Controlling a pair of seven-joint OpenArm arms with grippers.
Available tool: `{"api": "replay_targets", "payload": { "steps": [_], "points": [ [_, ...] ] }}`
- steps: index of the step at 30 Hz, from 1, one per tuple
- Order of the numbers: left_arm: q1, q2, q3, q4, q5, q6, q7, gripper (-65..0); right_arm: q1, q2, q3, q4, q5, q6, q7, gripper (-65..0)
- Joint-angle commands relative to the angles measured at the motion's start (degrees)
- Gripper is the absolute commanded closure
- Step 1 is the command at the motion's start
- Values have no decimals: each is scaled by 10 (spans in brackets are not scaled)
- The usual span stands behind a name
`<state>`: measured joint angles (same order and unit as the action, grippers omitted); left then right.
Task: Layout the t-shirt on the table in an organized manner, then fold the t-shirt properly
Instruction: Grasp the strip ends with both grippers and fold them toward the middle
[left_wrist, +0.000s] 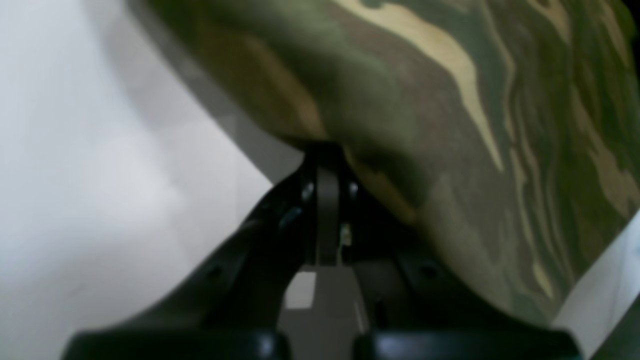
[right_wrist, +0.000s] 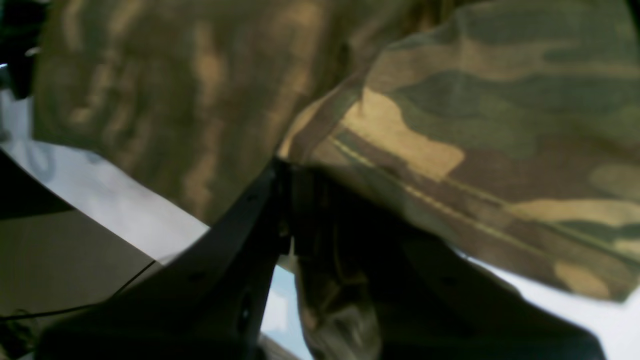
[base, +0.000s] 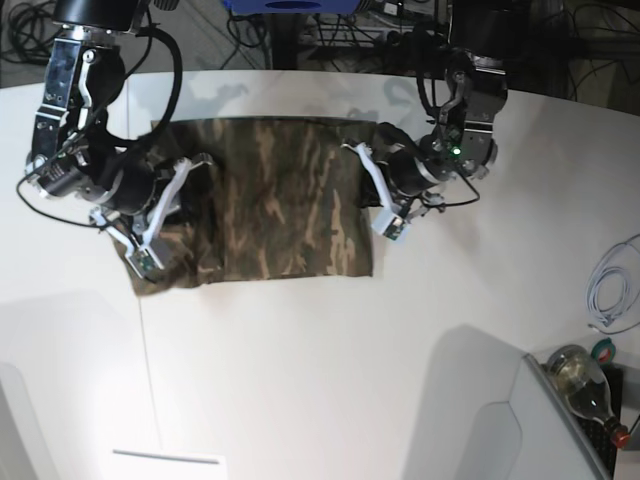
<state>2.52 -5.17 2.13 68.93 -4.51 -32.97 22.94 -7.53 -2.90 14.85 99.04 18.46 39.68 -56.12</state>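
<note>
T-shirt: lay long axis crosswise on desk; left end effector and right end effector clenched its opposite side edges.

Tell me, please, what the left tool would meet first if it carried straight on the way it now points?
Probably only more of the t-shirt: the left tool is already shut on its edge, and camouflage cloth fills the view ahead. Depth beyond is unclear.

Black cables lie tangled on the dark floor at the far side. A blue thing sits among them. A white cord is coiled at one side, near a bottle with a red cap.
</note>
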Motion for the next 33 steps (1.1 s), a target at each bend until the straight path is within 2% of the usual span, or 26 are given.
{"api": "replay_targets", "payload": {
  "steps": [1,8,11,13,19,25,29,33],
  "points": [
    [-11,7,6,6,-3,-5,-8,0,6,-3,-11,13,13,3,11,-14],
    [-20,21,12,6,-3,-5,-8,0,9,-14,-77,10,12,3,13,-14],
    [-20,21,11,6,-3,-5,-8,0,12,-10,-109,-1,12,-33,17,-14],
    [-19,20,7,6,-3,-5,-8,0,23,-10,-120,-20,12,-42,17,-14],
    [-14,19,6,7,-3,-5,-8,0,48,-10,-145,-121,12,-45,63,-14],
    [-14,19,6,7,-3,-5,-8,0,48,-9,-174,-136,12,-49,68,-15],
    [-13,19,6,7,-3,-5,-8,0,54,-9,-175,-136,12,-92,68,-18],
    [-13,18,6,8,-3,-5,-8,0,57,-9,-177,-136,12,-107,68,-36]
  ]
}}
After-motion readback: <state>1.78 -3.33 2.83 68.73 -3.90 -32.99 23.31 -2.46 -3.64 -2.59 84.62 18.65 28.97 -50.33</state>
